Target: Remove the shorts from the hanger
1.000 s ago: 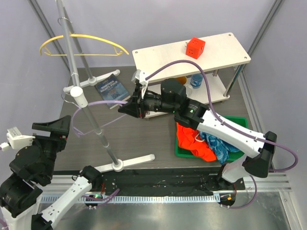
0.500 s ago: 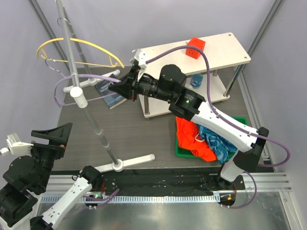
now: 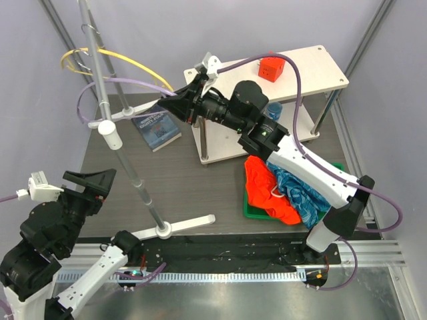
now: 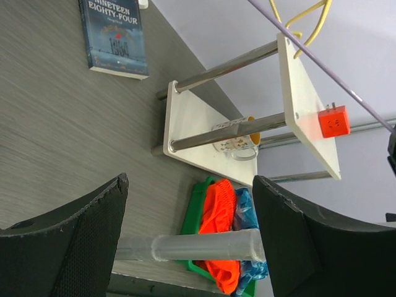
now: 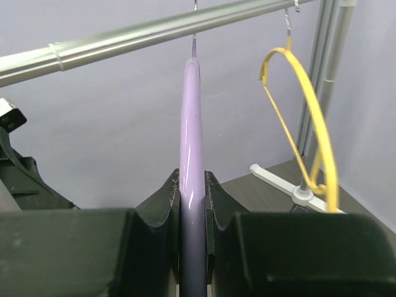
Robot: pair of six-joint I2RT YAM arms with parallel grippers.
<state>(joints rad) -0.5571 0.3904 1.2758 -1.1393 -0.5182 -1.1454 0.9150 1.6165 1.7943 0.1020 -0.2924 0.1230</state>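
Off to the right, in the green bin (image 3: 248, 212) by the table's near edge, both pairs lie heaped and touching: the orange shorts (image 3: 262, 190) on the left, the teal shorts (image 3: 301, 199) on the right. Neither is on a hanger.

The right arm rises from its base at the near right, runs up and left over the bin, and passes in front of the shelf (image 3: 307, 77). Its wrist is stretched out roughly level towards the rack (image 3: 133, 177). The right gripper (image 3: 181, 101) is clamped on the purple hanger (image 5: 190, 124). In the wrist view the hanger stands edge-on between the fingers (image 5: 162, 207), and its wire hook reaches up to the rail (image 5: 124, 37). The yellow hanger (image 5: 317, 127) hangs from the same rail just beside it, bare.

The left arm is folded up at the near left corner, with its wrist lifted and aimed at the rack's pole. The left gripper (image 4: 190, 179) has its jaws spread wide with nothing between them, and it hangs clear of the pole. A book (image 3: 157, 125) lies flat on the table by the rack's far foot. A red cube (image 3: 270, 68) sits on the shelf top.
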